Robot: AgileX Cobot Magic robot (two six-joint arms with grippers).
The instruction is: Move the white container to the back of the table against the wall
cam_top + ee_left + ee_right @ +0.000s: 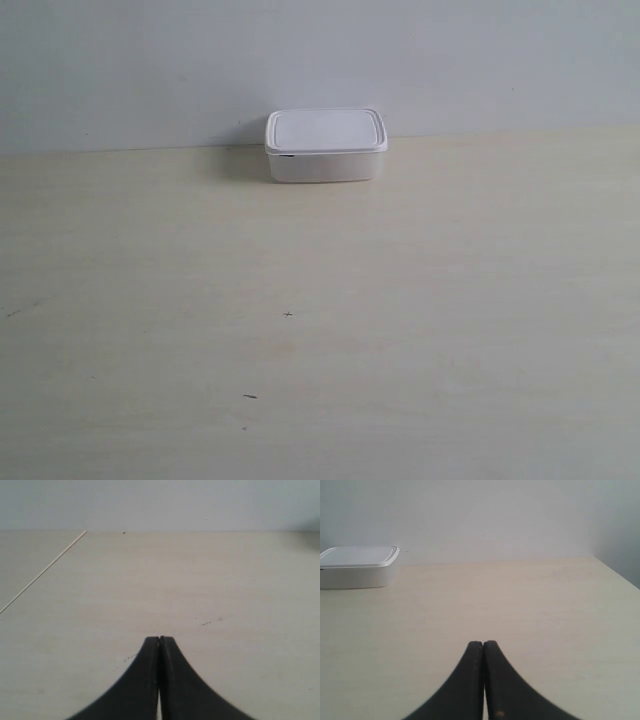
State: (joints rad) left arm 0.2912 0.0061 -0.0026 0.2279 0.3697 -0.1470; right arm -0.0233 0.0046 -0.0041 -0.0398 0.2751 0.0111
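Observation:
The white container stands with its lid on at the far edge of the table, right in front of the wall. The right wrist view also catches the white container, far ahead of my right gripper and off to one side. That gripper is shut with nothing between its black fingers. My left gripper is shut too, its fingertips pressed together over bare table. No arm shows in the exterior view.
A thin pale line runs slantwise across the tabletop in the left wrist view. The table's side edge shows in the right wrist view. A few tiny dark specks mark the surface.

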